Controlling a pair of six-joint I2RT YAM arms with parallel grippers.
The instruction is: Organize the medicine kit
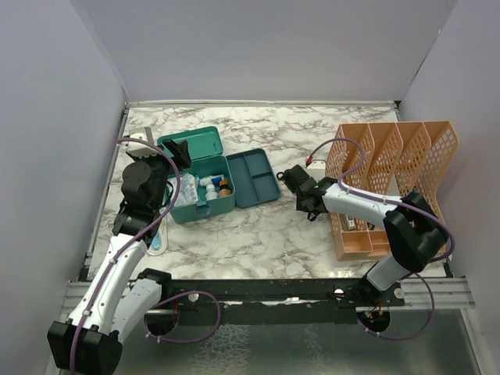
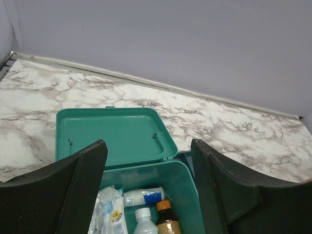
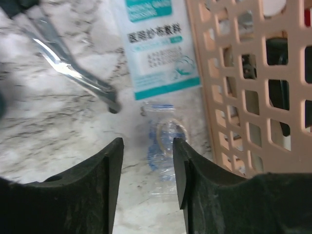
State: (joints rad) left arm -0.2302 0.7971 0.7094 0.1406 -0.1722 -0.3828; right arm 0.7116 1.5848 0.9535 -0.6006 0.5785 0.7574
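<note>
right gripper [image 3: 147,144] partly open, empty; small clear plastic bag [image 3: 163,134] under its tips, orange mesh plastic rack [image 3: 200,73] just beside. Risk: rack-side finger snags mesh, or film slips. left gripper [image 2: 148,143] open, empty, teal-green rectangular plastic medicine kit [image 2: 114,131] directly below, lid up.

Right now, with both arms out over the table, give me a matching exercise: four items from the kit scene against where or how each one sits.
1. kit lid
2. insert tray
3. brown bottle
4. printed packet

A. flat beside the orange rack
B. inside the kit box
C. swung open
D. outside, beside the box

Pairs: 1-C, 2-D, 3-B, 4-A.
</note>
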